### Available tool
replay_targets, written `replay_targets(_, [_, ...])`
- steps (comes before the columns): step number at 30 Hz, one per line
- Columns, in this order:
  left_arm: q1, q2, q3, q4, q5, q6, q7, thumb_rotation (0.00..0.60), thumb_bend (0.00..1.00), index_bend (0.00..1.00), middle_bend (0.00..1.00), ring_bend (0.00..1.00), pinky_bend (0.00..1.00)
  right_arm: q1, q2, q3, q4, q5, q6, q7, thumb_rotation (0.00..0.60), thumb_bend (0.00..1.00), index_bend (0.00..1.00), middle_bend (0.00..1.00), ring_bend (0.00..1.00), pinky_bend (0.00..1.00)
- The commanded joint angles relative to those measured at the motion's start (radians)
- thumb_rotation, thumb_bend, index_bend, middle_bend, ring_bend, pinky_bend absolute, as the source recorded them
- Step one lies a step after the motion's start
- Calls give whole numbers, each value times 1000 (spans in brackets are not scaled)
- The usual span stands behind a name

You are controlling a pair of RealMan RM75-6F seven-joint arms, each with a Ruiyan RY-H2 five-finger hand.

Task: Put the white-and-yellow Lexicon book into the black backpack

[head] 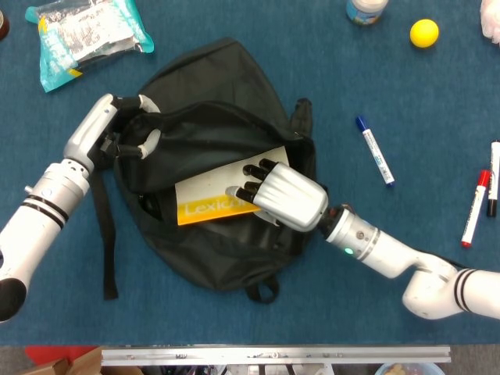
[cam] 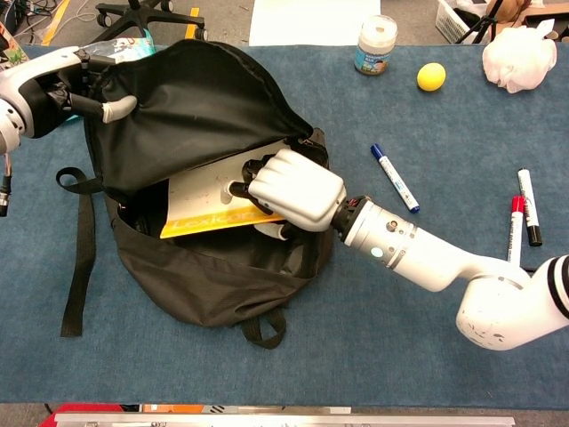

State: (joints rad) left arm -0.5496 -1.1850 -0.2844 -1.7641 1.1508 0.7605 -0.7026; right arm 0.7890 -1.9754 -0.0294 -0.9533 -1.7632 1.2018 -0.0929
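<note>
Your right robot hand (head: 283,195) (cam: 293,189) is clamped on the book (head: 215,197) (cam: 218,206), fingers curled over its near right end, thumb side underneath as far as the chest view shows. The book sits inside the mouth of the backpack (head: 211,258) (cam: 213,285), white face up with the yellow strip toward the backpack's lower lip. Most of the book reaches left from your right robot hand, deeper into the opening; its upper edge is tucked under the raised flap.

Your left robot hand (head: 117,129) (cam: 67,89) grips the backpack's upper flap at the far left corner, fingers hooked into the fabric, holding the mouth open. It is well apart from the book, with the flap stretched between them.

The backpack lies flat on the blue worktop (head: 234,328) (cam: 356,356), one strap (head: 105,234) (cam: 80,258) trailing down its left side.

To the right of the backpack lies a blue marker (head: 375,151) (cam: 394,178), and further right a red marker (head: 474,208) (cam: 514,227) beside a black one (head: 493,178) (cam: 528,206). Beyond the backpack to the upper right sit a small jar (head: 366,9) (cam: 374,44) and a yellow ball (head: 424,33) (cam: 431,76). A teal packet (head: 86,31) lies up and left of the backpack.
</note>
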Motion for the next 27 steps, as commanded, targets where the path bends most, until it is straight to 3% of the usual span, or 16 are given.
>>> replay_targets(1, [0,1,1,-1,3,0,-2,600,448,697,645,636,750,-11,41,5,-64,21,-21,-40,600,486,174,275,228,369])
replay_targets(11, [-3,8,7,4,4,-10,-1,600,447,672,626,617,731,-27,130,10,-215,67,-84,-116,600,478,3,129,69,209])
replay_targets(19, [-5,12,13,2,5,-12,4,600,447,663,621,612,726,-36,166,21,-286,88,-105,-163,600,205,0,74,7,164])
replay_targets(27, [-4,20,17,-5,3,-16,6,600,447,653,615,604,720,-61,254,-11,-386,58,-79,-188,600,177,0,73,5,164])
